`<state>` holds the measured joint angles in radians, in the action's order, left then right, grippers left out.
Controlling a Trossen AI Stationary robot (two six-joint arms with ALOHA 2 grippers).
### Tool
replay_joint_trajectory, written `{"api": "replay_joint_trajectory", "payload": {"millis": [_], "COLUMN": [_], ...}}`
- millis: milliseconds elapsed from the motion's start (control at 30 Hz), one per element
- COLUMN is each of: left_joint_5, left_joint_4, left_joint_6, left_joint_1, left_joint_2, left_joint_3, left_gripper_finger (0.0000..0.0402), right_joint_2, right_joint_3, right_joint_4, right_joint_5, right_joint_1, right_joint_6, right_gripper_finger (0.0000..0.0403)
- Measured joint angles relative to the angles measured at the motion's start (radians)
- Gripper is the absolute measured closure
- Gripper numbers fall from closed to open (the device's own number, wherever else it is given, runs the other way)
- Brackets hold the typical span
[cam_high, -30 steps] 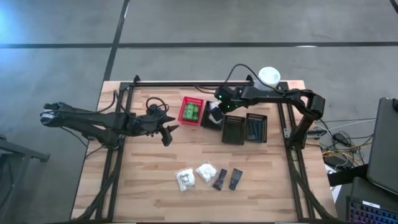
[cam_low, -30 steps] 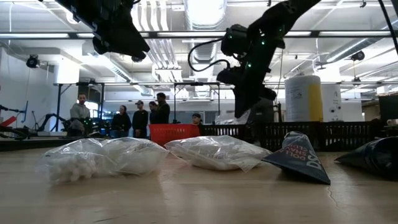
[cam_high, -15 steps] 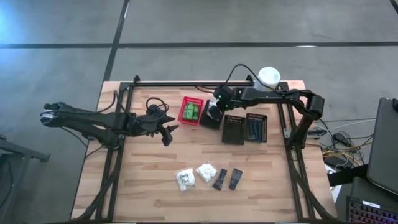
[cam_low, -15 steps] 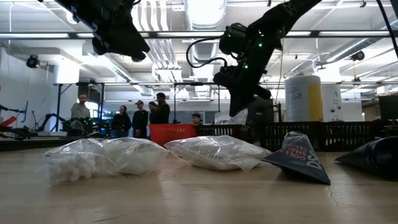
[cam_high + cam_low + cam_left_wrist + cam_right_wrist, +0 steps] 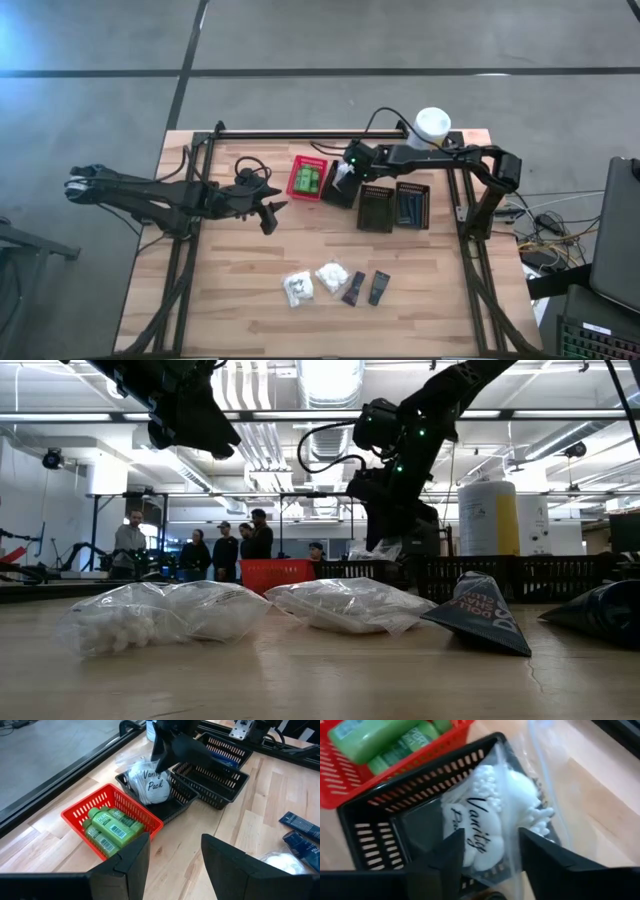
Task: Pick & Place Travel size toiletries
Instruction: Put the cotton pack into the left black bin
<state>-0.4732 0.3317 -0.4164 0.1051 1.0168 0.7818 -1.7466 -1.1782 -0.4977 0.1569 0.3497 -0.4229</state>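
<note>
My right gripper (image 5: pixel 491 836) is open and hovers over the small black basket (image 5: pixel 338 193) beside the red basket (image 5: pixel 306 178), which holds green bottles (image 5: pixel 111 824). A white crinkly pouch (image 5: pixel 487 815) printed "Vanity Pack" lies in that black basket, right under the fingers. On the near part of the table rest two more white pouches (image 5: pixel 298 289) (image 5: pixel 332 275) and two dark flat packets (image 5: pixel 353 288) (image 5: pixel 378 288). My left gripper (image 5: pixel 175 842) waits open above the table, left of the red basket. My right gripper comes from above with its fingers spread to either side of the pouch's clear upper edge (image 5: pixel 540 765). The pouch rests in the black basket. Whether the fingers touch the plastic, I cannot tell.
Two more black slotted baskets (image 5: pixel 377 207) (image 5: pixel 412 204) stand to the right; the nearer is empty and the farther holds dark slim items. A tall white canister (image 5: pixel 432 125) sits at the far right edge. Bare wood lies between the baskets and the near items. People stand in the room beyond the table.
My right gripper has shifted a little toward the table's left edge, staying over the small black basket. In the low view the white pouch now shows just below its fingers. The left arm has kept still.
</note>
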Motion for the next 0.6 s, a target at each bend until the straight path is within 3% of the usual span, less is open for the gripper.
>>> {"api": "replay_joint_trajectory", "payload": {"millis": [200,600], "left_joint_5": [0.000,0.001], "left_joint_4": [0.001,0.002], "left_joint_6": [0.000,0.000], "left_joint_1": [0.000,0.000], "left_joint_2": [0.000,0.000], "left_joint_3": [0.000,0.000], "left_gripper_finger": [0.0218,0.0218], "right_joint_2": [0.005,0.005], "right_joint_3": [-0.035,-0.088], "right_joint_4": [0.003,-0.031], "right_joint_5": [0.002,0.002], "right_joint_1": [-0.032,-0.058], "right_joint_6": [0.034,0.039], "right_gripper_finger": [0.0171,0.0119]}}
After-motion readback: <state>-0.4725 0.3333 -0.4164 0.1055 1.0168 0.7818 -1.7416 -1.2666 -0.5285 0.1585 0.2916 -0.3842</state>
